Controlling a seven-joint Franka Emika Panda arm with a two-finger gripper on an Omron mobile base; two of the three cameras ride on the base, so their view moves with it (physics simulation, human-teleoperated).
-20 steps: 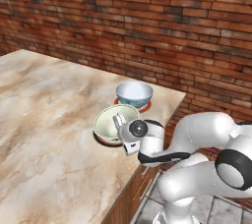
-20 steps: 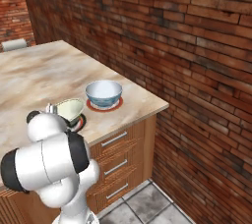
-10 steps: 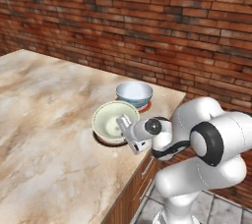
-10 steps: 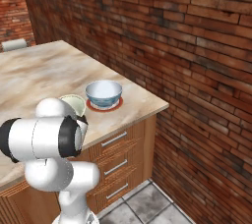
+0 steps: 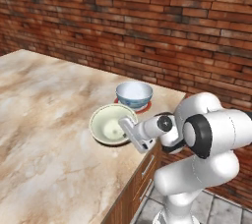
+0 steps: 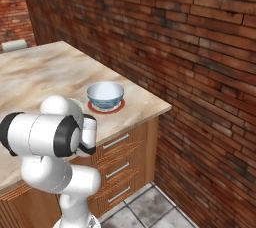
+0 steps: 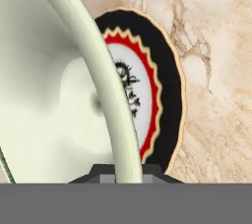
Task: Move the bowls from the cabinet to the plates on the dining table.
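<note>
Tool (image 5: 129, 128) is seen at the near rim of the cream-green bowl (image 5: 110, 124), its jaws narrowed tight across that rim; in the hand view the rim (image 7: 106, 85) runs straight down between the finger tips, so the bowl is gripped by its edge.

Cream-green bowl: held above a plate (image 7: 147, 95) on the counter (image 5: 44, 120), near the counter's front corner. Whether it touches the plate cannot be told. Interior is plain and pale; nothing is seen inside. In the hand view the bowl is shown from above, covering the plate's left part, with the plate's black rim, red zigzag ring and white centre with a black figure exposed to the right of the rim.

Blue-patterned bowl (image 5: 134, 94): set upright on a second plate, of which a red edge (image 5: 142, 109) is visible beneath it. White inside, bluish pattern outside. Nothing is seen in it. It is placed just beyond the cream-green bowl, toward the brick wall (image 5: 147, 26), the two bowls close beside each other.

From the right base view the blue-patterned bowl (image 6: 105, 94) is seen on its red-edged plate near the counter's corner, above wooden drawer fronts (image 6: 120, 167) with short metal handles. The cream-green bowl is mostly hidden there behind the arm.

Counter surface is beige-brown marble pattern.
</note>
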